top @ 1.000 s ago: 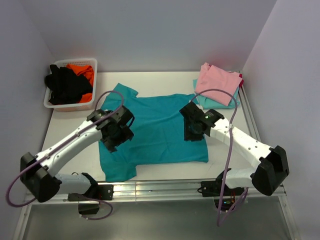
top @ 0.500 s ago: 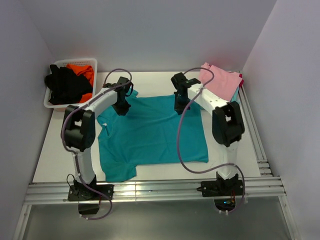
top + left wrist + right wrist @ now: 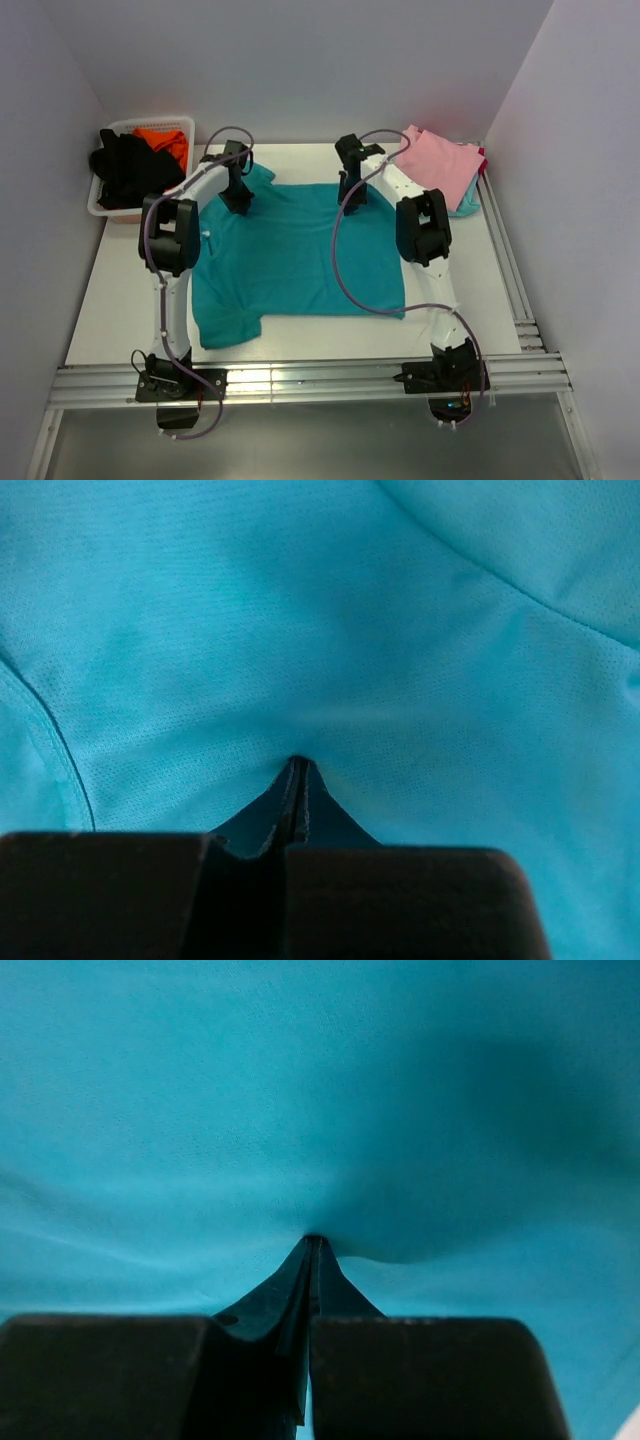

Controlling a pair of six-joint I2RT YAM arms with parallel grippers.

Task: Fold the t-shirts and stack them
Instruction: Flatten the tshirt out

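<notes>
At the far left corner of the desk sits a white basket heaped with black and orange clothes, well apart from the work.

The left end effector reaches to the far side of the teal t-shirt, just beside its far sleeve. Its wrist view shows the 2 jaws fully closed, with a small pucker of teal cloth pinched at the tips.

The shirt lies spread flat mid-desk, sleeves to the left and hem to the right.

The right end effector is at the same far edge, nearer the hem, jaws likewise pressed together on a nip of teal fabric.

Holding 2 spaced points along 1 edge likely keeps that edge straight as the shirt is dragged flat toward the far side.

At the far right, the pink t-shirt rests folded on the pale aqua t-shirt, the stack where this one probably belongs.
</notes>
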